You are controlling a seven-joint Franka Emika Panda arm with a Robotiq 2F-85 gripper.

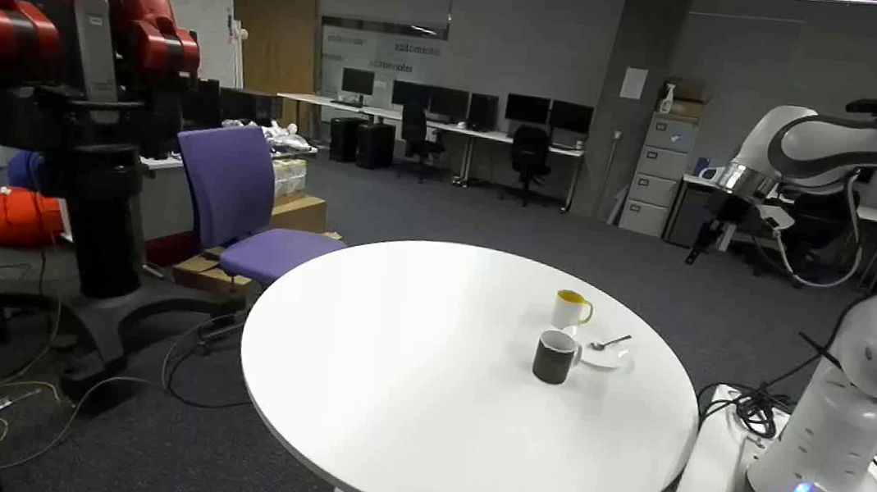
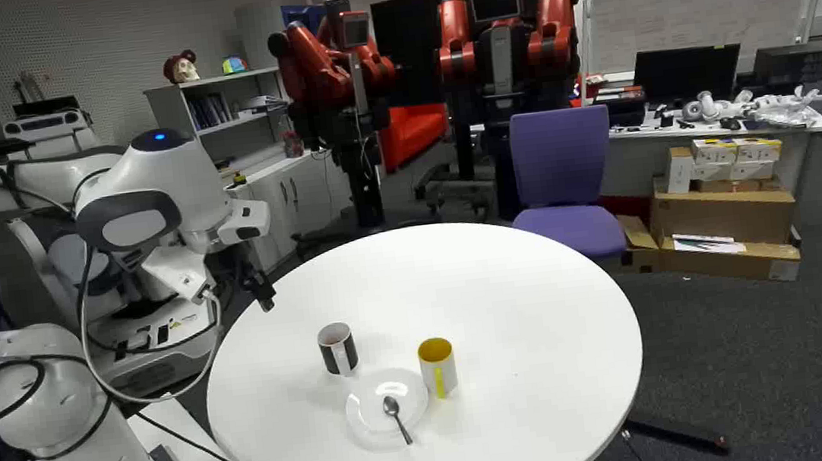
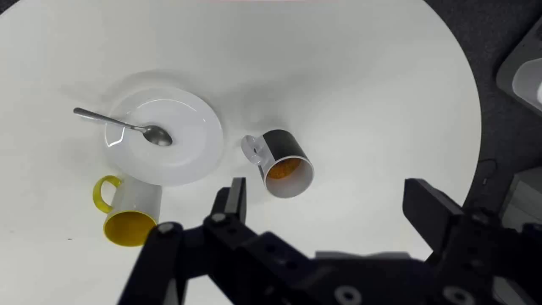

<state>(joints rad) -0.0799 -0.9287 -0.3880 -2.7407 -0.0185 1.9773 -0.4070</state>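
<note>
My gripper [image 3: 326, 182] stands open above the table with nothing between its fingers. Closest to it in the wrist view is a black-and-white mug [image 3: 281, 144], upright, with something orange-brown inside. This mug [image 2: 338, 349] also shows in both exterior views, lower than the gripper [image 2: 257, 289] and apart from it. A white plate [image 3: 186, 163] lies beside the mug. On it rests a metal spoon [image 3: 156, 135], its handle reaching past the rim. A white mug [image 3: 137, 197] with yellow inside and a yellow handle stands upright close to the plate.
Everything stands on a round white table [image 1: 391, 373]. The arm's base [image 1: 832, 489] is on a white stand against the table's edge. A purple chair [image 2: 563, 169] is at the table's far side, with red robots [image 2: 506, 45] behind. Cables [image 1: 758, 410] lie around the base.
</note>
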